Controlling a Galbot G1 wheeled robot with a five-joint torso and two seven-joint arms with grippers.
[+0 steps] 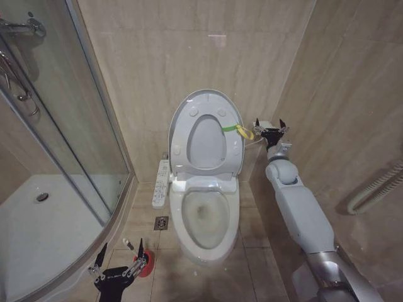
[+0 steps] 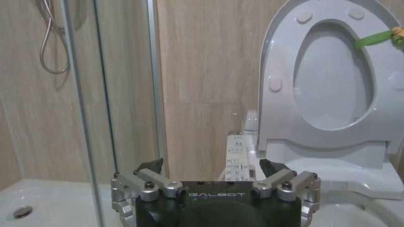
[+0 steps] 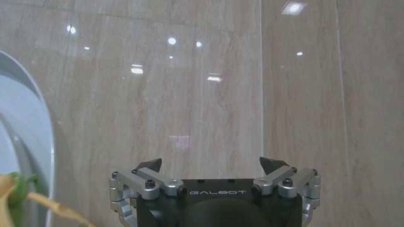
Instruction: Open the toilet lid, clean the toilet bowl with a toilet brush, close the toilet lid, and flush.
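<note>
Nearest my head camera, I see the left end effector (image 1: 119,257) hanging low over the floor tiles with its fingers spread and nothing between them. Partly behind its right finger in that view is a small red round holder (image 1: 144,263); I cannot make out the toilet brush itself there.

Just beyond, the toilet bowl (image 1: 206,217) stands uncovered, its white basin open to view. A floor drain (image 1: 161,223) sits in the tiles at the bowl's left, and the side control panel (image 1: 160,184) runs along that same side. From the left wrist camera, I see the left end effector (image 2: 213,166) pointing at that panel and the raised seat.

Further back, the toilet lid (image 1: 208,100) stands upright against the tiled wall, with the ring seat (image 1: 206,141) raised in front of it. A green-yellow tag (image 1: 237,130) hangs at the seat's right edge.

The right end effector (image 1: 271,123) is held up just beside that tag, its fingers spread and empty. To my left stands the glass shower enclosure (image 1: 56,126) with its white shower tray (image 1: 38,233).
</note>
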